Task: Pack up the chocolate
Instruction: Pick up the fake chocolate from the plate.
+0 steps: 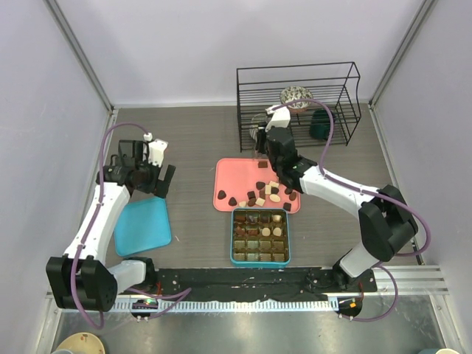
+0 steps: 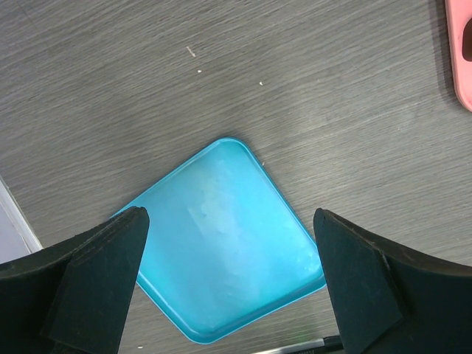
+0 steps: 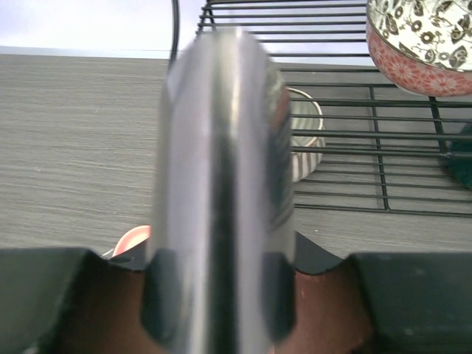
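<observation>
Several small chocolate pieces [image 1: 262,193], dark brown, mid brown and cream, lie along the near edge of the pink tray [image 1: 236,173]. In front of it stands the teal box [image 1: 259,236] with brown compartments that hold pieces. My right gripper [image 1: 274,153] hovers over the tray's far right part, shut on a shiny metal tool [image 3: 221,147], which fills the right wrist view between its fingers [image 3: 158,302]. My left gripper [image 1: 164,181] is open and empty above the teal lid [image 2: 221,243], far left of the tray.
A black wire rack [image 1: 295,103] stands at the back with a patterned bowl [image 3: 420,37] on top, a striped cup [image 3: 306,140] and a dark green cup [image 1: 321,125] inside. The teal lid lies flat at the left [image 1: 142,225].
</observation>
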Available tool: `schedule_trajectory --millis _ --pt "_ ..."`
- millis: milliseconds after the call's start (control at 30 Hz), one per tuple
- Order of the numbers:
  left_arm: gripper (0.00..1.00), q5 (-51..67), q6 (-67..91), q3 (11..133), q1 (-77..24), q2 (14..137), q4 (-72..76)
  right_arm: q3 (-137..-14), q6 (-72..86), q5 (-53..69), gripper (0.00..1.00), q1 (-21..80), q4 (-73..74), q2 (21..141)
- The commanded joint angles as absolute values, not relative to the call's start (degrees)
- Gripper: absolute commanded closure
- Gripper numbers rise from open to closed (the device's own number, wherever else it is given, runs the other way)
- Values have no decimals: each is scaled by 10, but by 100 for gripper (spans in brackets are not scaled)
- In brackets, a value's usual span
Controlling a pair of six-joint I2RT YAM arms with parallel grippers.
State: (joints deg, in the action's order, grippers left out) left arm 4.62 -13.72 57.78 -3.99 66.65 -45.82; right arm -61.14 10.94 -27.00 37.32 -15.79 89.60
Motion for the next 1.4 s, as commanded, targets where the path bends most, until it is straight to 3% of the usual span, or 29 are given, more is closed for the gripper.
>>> schedule_trajectory --millis 0,400,1367 --pt "0 56 -140 571 -39 648 -440 -611 110 -307 61 373 -198 891" --pt "0 73 -157 564 -39 632 -443 -592 105 -334 50 373 -192 884" --pt "0 76 -177 564 -39 618 -445 -575 110 -350 50 369 -254 955"
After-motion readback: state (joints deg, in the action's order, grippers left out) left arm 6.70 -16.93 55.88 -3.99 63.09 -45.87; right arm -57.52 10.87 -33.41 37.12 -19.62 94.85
